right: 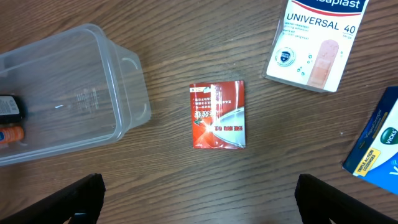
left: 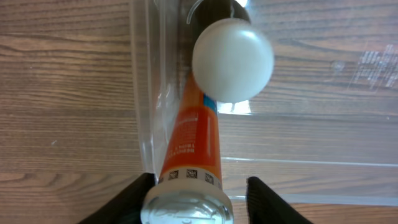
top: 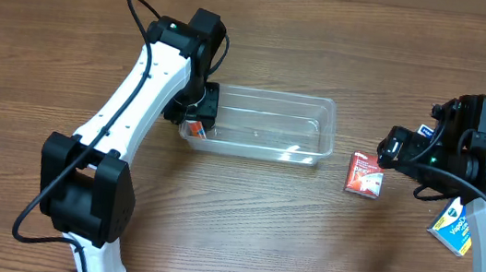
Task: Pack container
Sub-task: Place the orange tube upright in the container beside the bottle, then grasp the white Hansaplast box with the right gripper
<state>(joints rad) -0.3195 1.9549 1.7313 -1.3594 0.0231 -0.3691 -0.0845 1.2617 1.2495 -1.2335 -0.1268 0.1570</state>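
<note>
The clear container (top: 267, 125) lies mid-table. Inside its left end are an orange tube (top: 193, 130) with a white cap and a black bottle with a round white top (left: 233, 59). My left gripper (top: 198, 112) hangs over that end. In the left wrist view its fingers (left: 199, 202) flank the tube (left: 193, 137); the left finger touches the cap and the right one shows a gap. The tube leans along the container wall (left: 146, 93). My right gripper (top: 389, 154) is open and empty (right: 199, 199) above the table, with a red packet (right: 217, 115) just ahead of it.
A white Universal plaster box (right: 314, 40) lies beyond the red packet (top: 365, 174). A blue and yellow box (top: 455, 227) lies at the right (right: 379, 143). The container's right end (right: 118, 74) is left of the packet.
</note>
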